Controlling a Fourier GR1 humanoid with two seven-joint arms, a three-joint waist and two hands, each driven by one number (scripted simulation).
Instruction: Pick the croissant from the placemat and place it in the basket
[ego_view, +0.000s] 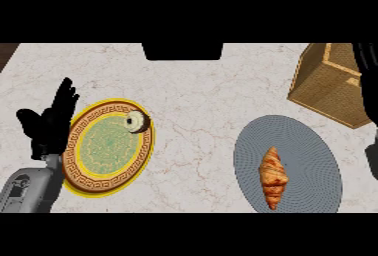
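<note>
A golden-brown croissant (272, 176) lies lengthwise on a grey-blue oval placemat (311, 150) at the lower right of the counter. Beyond the mat, in the upper right corner, stands a woven wicker basket (325, 85). My right hand (365, 95) shows only as a dark strip along the right edge, over the basket's right side and well apart from the croissant. My left hand (52, 122) rests open, fingers up, at the far left. It holds nothing.
Beside the left hand sits a round plate (103, 155) with a yellow and brown patterned rim. A small cream-topped cupcake (136, 121) sits on its upper right rim. A black block (182, 51) sits at the counter's far edge.
</note>
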